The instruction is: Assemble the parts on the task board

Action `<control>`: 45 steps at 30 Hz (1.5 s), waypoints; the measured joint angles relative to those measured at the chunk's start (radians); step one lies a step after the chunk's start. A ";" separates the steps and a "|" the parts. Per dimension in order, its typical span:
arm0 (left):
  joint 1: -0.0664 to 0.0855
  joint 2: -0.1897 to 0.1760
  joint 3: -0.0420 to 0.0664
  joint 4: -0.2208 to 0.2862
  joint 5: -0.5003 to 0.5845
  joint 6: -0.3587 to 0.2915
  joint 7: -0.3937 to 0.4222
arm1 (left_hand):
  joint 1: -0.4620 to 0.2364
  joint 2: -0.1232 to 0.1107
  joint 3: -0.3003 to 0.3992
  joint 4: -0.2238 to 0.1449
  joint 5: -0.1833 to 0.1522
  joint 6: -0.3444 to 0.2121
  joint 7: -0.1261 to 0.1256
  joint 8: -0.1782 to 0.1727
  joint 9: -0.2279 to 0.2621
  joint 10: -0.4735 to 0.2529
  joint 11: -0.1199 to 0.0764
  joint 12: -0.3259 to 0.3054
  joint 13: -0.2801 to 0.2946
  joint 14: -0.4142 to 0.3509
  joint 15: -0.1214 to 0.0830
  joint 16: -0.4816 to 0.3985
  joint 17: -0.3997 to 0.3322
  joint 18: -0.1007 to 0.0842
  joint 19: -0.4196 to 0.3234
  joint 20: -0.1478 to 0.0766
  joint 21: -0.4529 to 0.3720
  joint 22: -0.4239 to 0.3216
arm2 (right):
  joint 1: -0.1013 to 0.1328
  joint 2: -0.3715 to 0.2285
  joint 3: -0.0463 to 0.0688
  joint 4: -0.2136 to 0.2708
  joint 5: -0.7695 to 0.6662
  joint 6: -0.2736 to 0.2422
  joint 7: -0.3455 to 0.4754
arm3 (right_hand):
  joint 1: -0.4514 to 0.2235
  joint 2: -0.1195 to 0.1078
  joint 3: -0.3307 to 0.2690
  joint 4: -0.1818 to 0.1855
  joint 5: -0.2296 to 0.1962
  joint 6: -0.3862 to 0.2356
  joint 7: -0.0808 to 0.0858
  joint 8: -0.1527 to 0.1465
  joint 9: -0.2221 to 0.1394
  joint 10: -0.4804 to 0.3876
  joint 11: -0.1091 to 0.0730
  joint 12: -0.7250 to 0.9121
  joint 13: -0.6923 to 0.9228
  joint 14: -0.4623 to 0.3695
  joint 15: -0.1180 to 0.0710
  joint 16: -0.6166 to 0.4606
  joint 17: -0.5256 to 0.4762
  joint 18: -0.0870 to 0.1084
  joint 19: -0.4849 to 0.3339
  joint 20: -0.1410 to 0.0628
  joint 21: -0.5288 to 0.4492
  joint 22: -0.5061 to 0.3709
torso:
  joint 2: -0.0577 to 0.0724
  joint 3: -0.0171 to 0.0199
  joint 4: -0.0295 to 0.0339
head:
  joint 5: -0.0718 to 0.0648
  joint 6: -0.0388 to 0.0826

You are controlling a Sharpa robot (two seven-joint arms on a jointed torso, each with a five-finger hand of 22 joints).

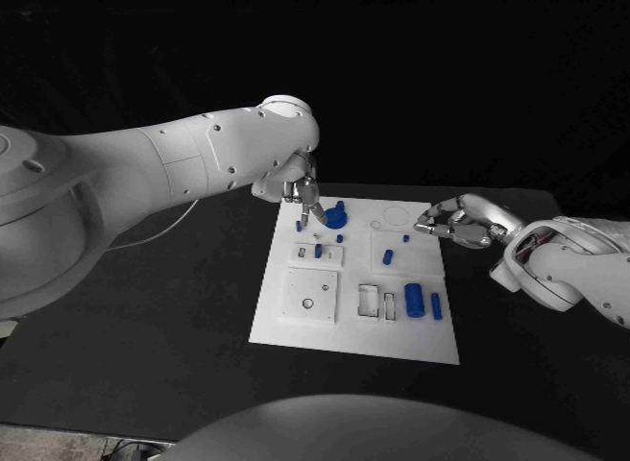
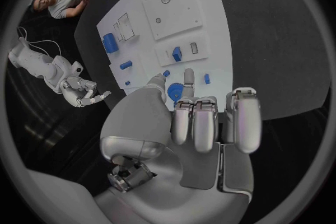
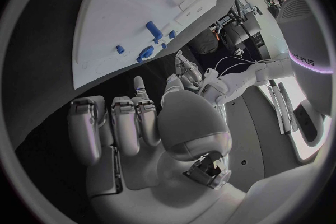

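Note:
The white task board (image 1: 308,322) lies in the middle of the black table. My left hand (image 1: 307,199) hangs over its far left corner, fingers pointing down just left of a blue gear-like part (image 1: 334,216). In the left wrist view the gear (image 2: 175,90) shows between the thumb and one stretched finger (image 2: 187,75); the other fingers are curled, and I see nothing held. My right hand (image 1: 453,223) hovers at the board's far right edge with its fingers curled in on nothing (image 3: 133,123). A blue cylinder (image 1: 414,300) lies near the right edge.
Small blue pegs (image 1: 387,256) and a blue block (image 2: 176,54) are scattered over the board's far half. A square plate with holes (image 1: 311,290) and two slots (image 1: 377,302) take up its near half. Bare black table (image 1: 149,327) surrounds the board.

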 measured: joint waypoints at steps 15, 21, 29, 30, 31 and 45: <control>-0.017 0.054 0.002 -0.073 0.024 0.078 0.000 | 0.003 0.003 0.000 0.000 0.000 0.032 -0.003 0.000 -0.040 0.000 0.000 0.000 0.000 0.000 0.000 0.000 0.000 0.000 0.000 0.000 0.000 0.000 | 0.004 0.003 0.000 0.012 0.000 0.001 0.000 | 0.000 0.000 0.000 0.000 0.000 0.000 0.000 0.000 0.000 0.000 0.000 0.000 -0.001 0.000 0.000 0.000 0.000 0.000 0.000 0.000 0.000 0.000 | 0.023 0.0004 -0.0117 | 0.004 0.000; -0.038 0.066 0.003 -0.084 0.024 0.089 0.000 | 0.008 0.008 0.003 -0.003 0.000 0.037 -0.005 0.000 -0.048 0.000 0.000 0.000 0.000 0.000 0.000 0.000 0.000 0.000 0.000 0.000 0.000 0.000 | 0.005 0.003 0.000 0.017 0.000 0.000 0.002 | 0.000 0.000 0.000 0.000 0.000 0.000 0.000 0.000 0.000 0.000 0.000 0.001 -0.001 0.000 0.000 0.000 0.001 0.000 0.000 0.000 0.000 0.000 | 0.024 0.0003 -0.0125 | 0.002 0.000; -0.062 0.070 0.002 -0.090 0.015 0.093 0.000 | 0.015 0.015 0.009 -0.003 0.000 0.037 -0.005 -0.004 -0.062 0.000 0.000 0.000 0.000 0.000 0.000 0.000 0.000 0.000 0.000 0.000 -0.004 0.000 | 0.006 0.002 0.000 0.022 0.000 0.000 0.003 | 0.000 0.000 0.000 0.000 0.000 0.000 0.000 0.000 0.000 0.000 0.000 0.002 -0.001 0.000 0.000 0.000 0.001 0.000 0.000 0.000 0.000 0.000 | 0.023 0.0004 -0.0128 | -0.001 0.000; -0.063 0.070 0.002 -0.090 0.013 0.093 0.000 | 0.019 0.019 0.012 -0.006 0.000 0.040 -0.008 -0.004 -0.064 0.000 0.000 0.000 0.000 0.000 0.000 0.000 0.000 0.000 0.000 0.000 -0.004 0.000 | 0.006 0.001 0.000 0.022 0.000 0.000 0.003 | 0.000 0.000 0.000 0.000 0.000 0.000 0.000 0.000 0.000 0.000 0.000 0.002 -0.001 0.000 0.000 0.000 0.001 0.000 0.000 0.000 0.000 0.000 | 0.023 0.0003 -0.0127 | -0.002 0.000; -0.063 0.070 0.002 -0.090 0.011 0.092 0.000 | 0.020 0.020 0.017 -0.005 0.000 0.042 -0.007 -0.004 -0.066 0.000 0.000 0.000 0.000 0.000 0.000 0.000 0.000 0.000 0.000 0.000 -0.004 0.000 | 0.006 0.001 0.000 0.022 0.000 -0.001 0.003 | 0.000 0.000 0.000 0.000 0.000 0.000 0.000 0.000 0.000 0.000 0.000 0.003 -0.001 0.000 0.000 0.000 0.001 0.000 0.000 0.000 0.000 0.000 | 0.023 0.0003 -0.0123 | -0.003 0.000; -0.070 0.065 0.002 -0.081 -0.010 0.067 0.000 | 0.034 0.019 0.092 -0.017 -0.073 0.062 -0.012 -0.004 -0.096 0.000 0.000 0.000 0.000 0.000 0.000 0.000 0.000 0.000 0.000 0.000 -0.012 0.000 | 0.006 0.003 0.000 0.021 0.000 0.000 0.003 | 0.000 0.000 0.000 0.000 0.000 0.000 0.000 0.000 0.000 0.002 -0.002 0.000 0.000 0.000 0.000 0.000 0.001 0.000 0.000 0.000 0.000 0.001 | 0.022 0.0006 -0.0110 | -0.006 0.000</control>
